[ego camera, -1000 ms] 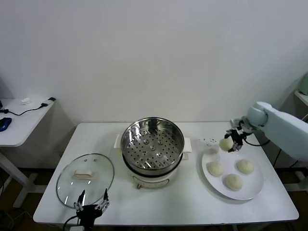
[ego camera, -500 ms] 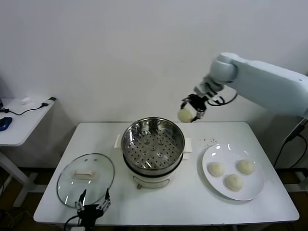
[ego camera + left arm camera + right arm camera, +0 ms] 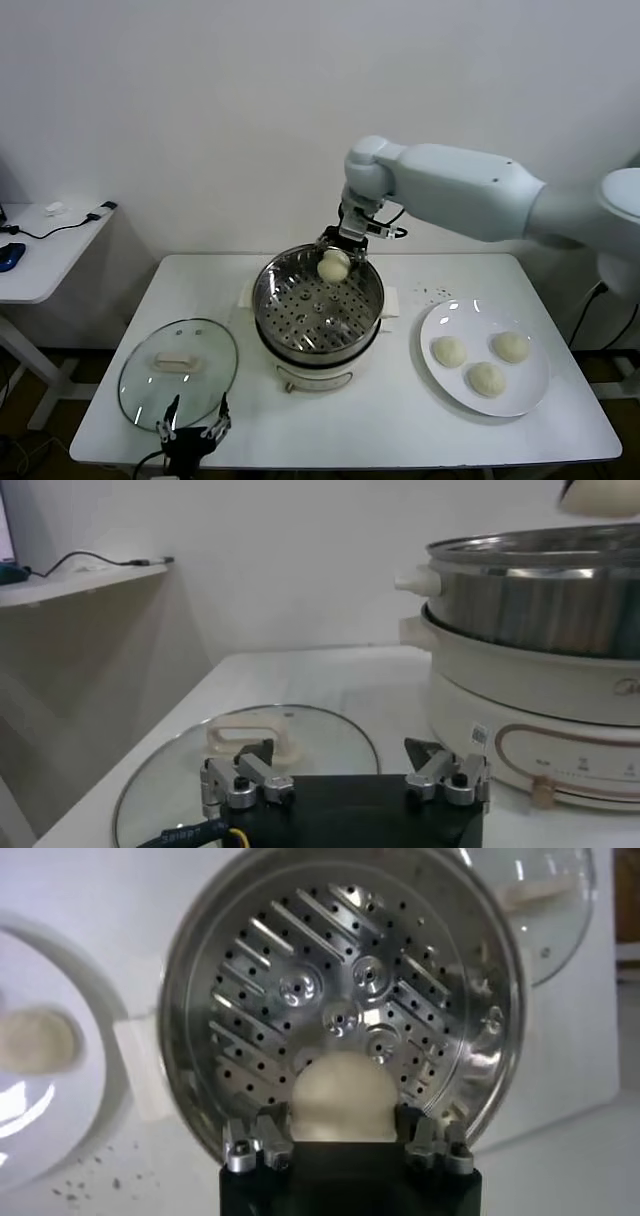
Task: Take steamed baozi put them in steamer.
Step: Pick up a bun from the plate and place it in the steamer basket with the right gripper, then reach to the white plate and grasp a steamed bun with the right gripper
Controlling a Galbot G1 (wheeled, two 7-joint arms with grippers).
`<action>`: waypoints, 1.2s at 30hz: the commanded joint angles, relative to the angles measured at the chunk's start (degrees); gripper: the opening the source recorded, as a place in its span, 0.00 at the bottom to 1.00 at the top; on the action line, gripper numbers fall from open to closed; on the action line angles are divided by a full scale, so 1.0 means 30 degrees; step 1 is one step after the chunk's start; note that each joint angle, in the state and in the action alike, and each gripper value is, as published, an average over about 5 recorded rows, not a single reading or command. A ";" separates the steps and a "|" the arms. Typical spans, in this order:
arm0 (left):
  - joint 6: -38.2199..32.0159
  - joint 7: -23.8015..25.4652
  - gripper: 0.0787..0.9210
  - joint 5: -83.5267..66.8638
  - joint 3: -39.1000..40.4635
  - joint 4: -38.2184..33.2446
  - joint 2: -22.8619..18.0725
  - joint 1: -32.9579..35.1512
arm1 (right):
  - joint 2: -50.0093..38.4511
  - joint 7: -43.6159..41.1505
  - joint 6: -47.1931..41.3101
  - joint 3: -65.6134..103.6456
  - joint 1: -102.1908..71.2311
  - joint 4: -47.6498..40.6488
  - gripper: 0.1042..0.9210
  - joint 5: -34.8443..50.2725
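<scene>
My right gripper [image 3: 336, 260] hangs over the back part of the steamer [image 3: 318, 300], shut on one cream-white baozi [image 3: 334, 264]. In the right wrist view that baozi [image 3: 340, 1098] sits between the two fingers above the perforated steel floor of the steamer [image 3: 250, 1008], which holds nothing else. Three more baozi [image 3: 449, 351] [image 3: 510, 346] [image 3: 485, 378] lie on the white plate [image 3: 520, 405] at the right. My left gripper [image 3: 190, 432] stands open low at the table's front left edge, next to the glass lid [image 3: 178, 362]; the left wrist view shows that gripper [image 3: 345, 783] with nothing between its fingers.
The glass lid [image 3: 260, 750] with its white knob lies flat on the table, left of the steamer's cream pot base [image 3: 540, 710]. Dark crumbs [image 3: 435, 293] speckle the table behind the plate. A side desk [image 3: 45, 250] with cables stands at the far left.
My right arm has swung from above the plate leftward to over the steamer, carrying the baozi with it. The left arm has not moved.
</scene>
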 commanded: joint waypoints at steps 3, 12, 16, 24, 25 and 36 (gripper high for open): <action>-0.0079 -0.0059 0.88 0.0022 -0.0029 -0.0036 0.0070 0.0082 | 0.2109 0.0679 0.1975 0.0832 -0.2297 -0.3675 0.72 -0.2637; 0.0033 -0.0043 0.88 -0.0125 -0.0126 -0.0281 0.0127 0.0047 | 0.2527 0.0824 0.2139 0.1625 -0.3129 -0.5258 0.71 -0.3170; 0.0096 -0.0036 0.88 -0.0243 -0.0172 -0.0356 0.0122 -0.0016 | 0.2580 0.1009 0.2213 0.1686 -0.3224 -0.5449 0.76 -0.3163; 0.0122 -0.0052 0.88 -0.0273 -0.0214 -0.0458 0.0122 0.0032 | 0.2362 0.1168 0.2513 0.1741 -0.2542 -0.4649 0.88 -0.1647; 0.0126 -0.0051 0.88 -0.0272 -0.0215 -0.0491 0.0121 0.0052 | 0.2240 0.1021 0.2495 0.1698 -0.2273 -0.4326 0.88 -0.1286; 0.0103 0.0002 0.88 -0.0075 -0.0122 -0.0858 0.0018 0.0341 | -0.3219 -0.1778 -0.0797 -0.1089 0.3457 0.1502 0.88 0.6972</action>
